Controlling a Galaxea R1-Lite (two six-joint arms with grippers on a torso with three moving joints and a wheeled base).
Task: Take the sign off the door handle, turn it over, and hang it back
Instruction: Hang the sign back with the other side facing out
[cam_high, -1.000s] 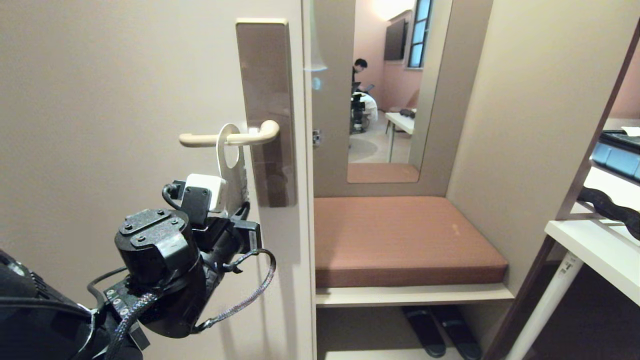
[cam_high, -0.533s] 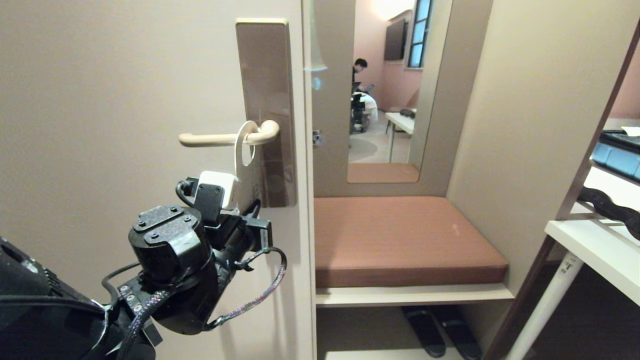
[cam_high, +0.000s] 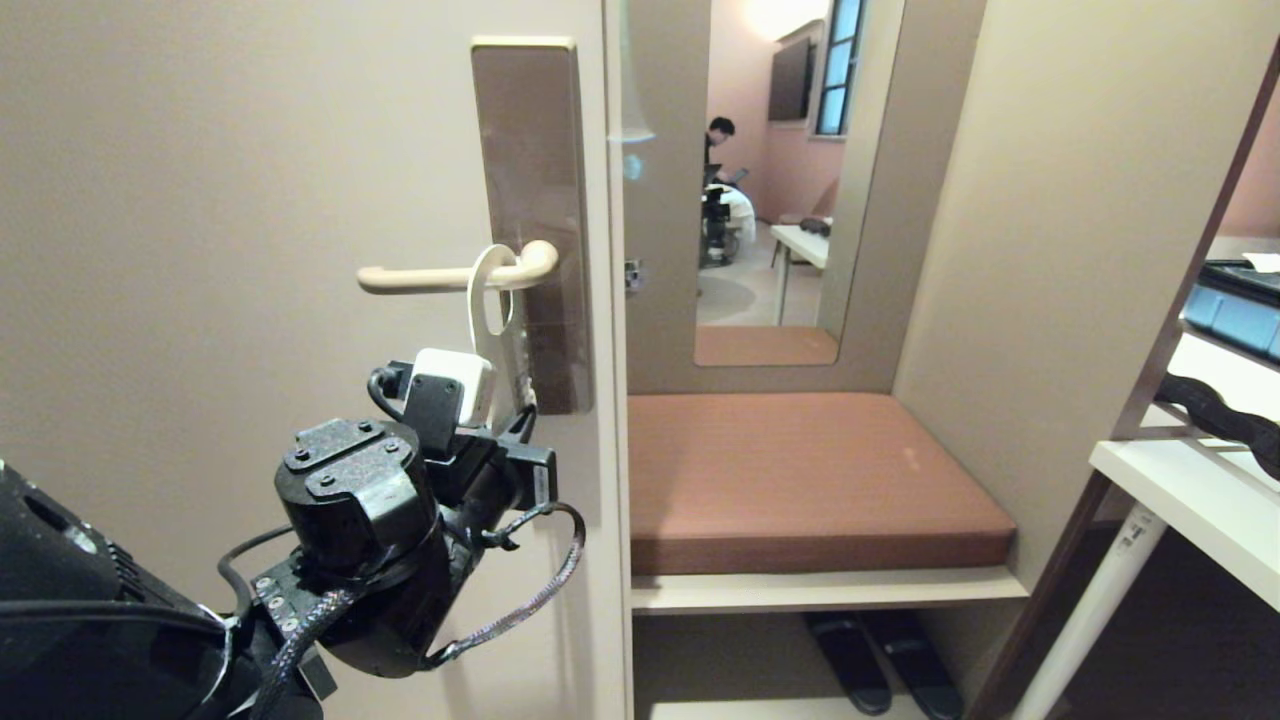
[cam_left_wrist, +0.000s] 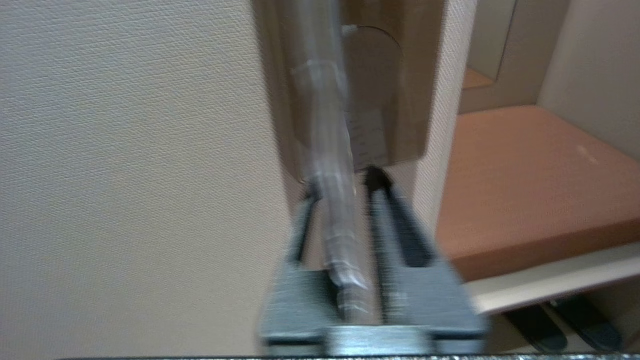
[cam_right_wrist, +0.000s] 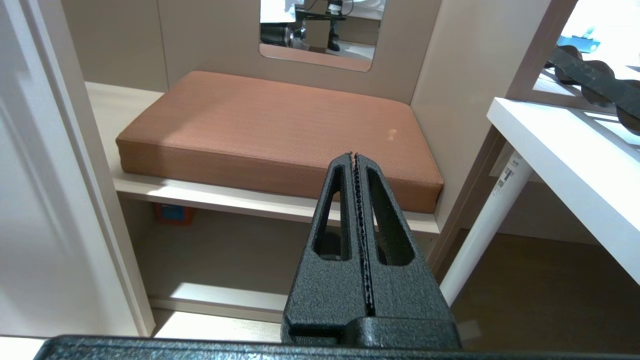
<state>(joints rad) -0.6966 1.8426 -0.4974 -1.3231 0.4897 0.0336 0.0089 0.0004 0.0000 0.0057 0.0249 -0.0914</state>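
Observation:
The sign (cam_high: 503, 362) hangs by its oval hole on the cream door handle (cam_high: 415, 279), close to the brown plate (cam_high: 530, 150), and is seen nearly edge-on. My left gripper (cam_high: 515, 415) is just below the handle at the sign's lower end. In the left wrist view the sign (cam_left_wrist: 325, 125) stands edge-on between the parted fingers of the left gripper (cam_left_wrist: 340, 182), with a gap beside it, so the gripper is open. My right gripper (cam_right_wrist: 354, 156) is shut on nothing, low down in front of the bench, outside the head view.
The door edge (cam_high: 612, 400) lies right of the plate. Beyond it are a brown cushioned bench (cam_high: 800, 480), a mirror (cam_high: 770, 180) reflecting a person (cam_high: 718, 135), and slippers (cam_high: 870, 665) below. A white table stands at the right.
My left arm moved right toward the plate, sliding the sign along the handle to its curved end. The left fingers, closed on the sign before, have parted from it.

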